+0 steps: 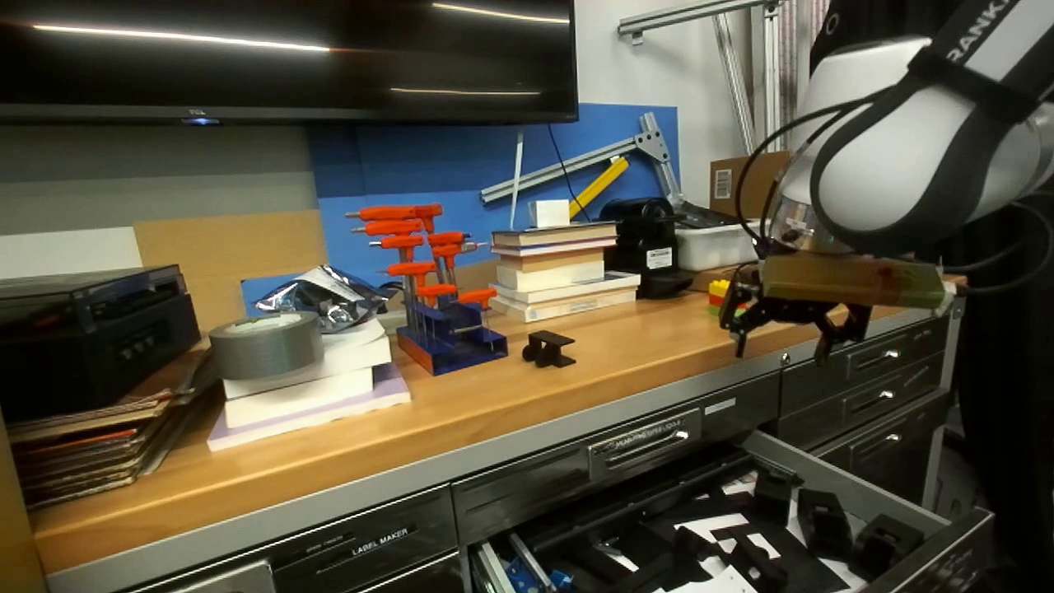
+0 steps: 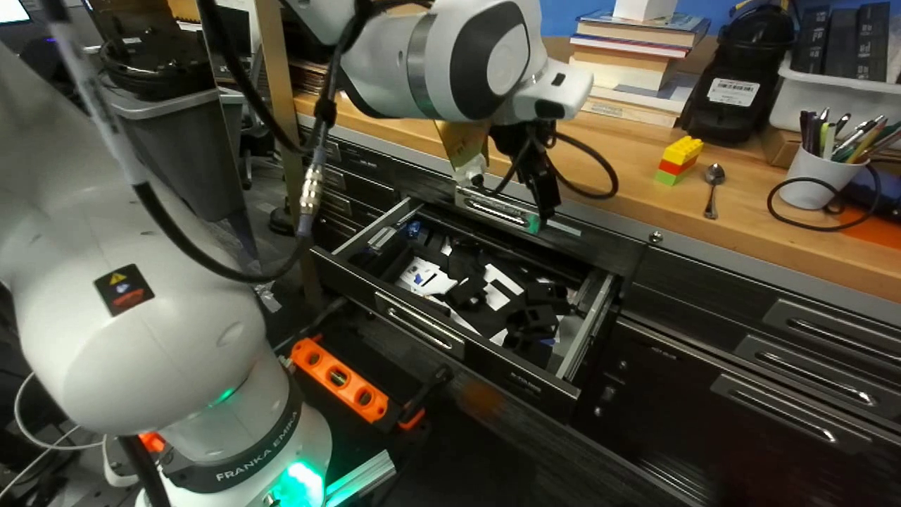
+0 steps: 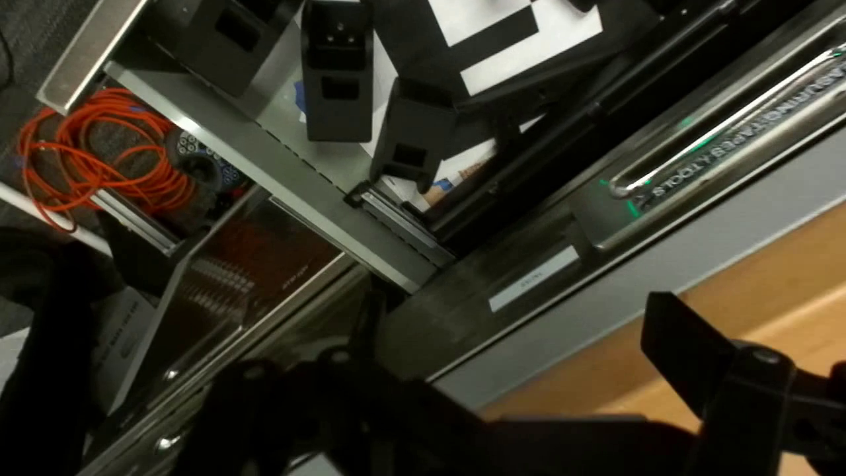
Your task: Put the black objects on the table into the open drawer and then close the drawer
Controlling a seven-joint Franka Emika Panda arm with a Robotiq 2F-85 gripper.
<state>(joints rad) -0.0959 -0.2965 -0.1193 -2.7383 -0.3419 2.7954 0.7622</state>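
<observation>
One small black object (image 1: 550, 349), chunky and irregular, rests on the wooden table (image 1: 659, 342) just right of the hex-key rack. The dark grey drawer (image 2: 486, 359) is pulled out, with black-and-white patterned contents. Toward one side of it lie chunky black pieces (image 3: 340, 99), also seen in both exterior views. My gripper (image 1: 781, 352) hangs open near the table's front edge, well to the right of the black object in that exterior view. In the wrist view, nothing sits between its fingers (image 3: 691, 350); drawer front and table edge show beyond them. The black object is outside the wrist view.
A hex-key rack (image 1: 451, 339) with orange handles and a book stack (image 1: 547, 280) stand behind the black object. Tape (image 1: 268, 342) tops more books to the left. Toy bricks (image 2: 678, 160), a spoon (image 2: 713, 190) and a pen cup (image 2: 816, 176) occupy the tabletop.
</observation>
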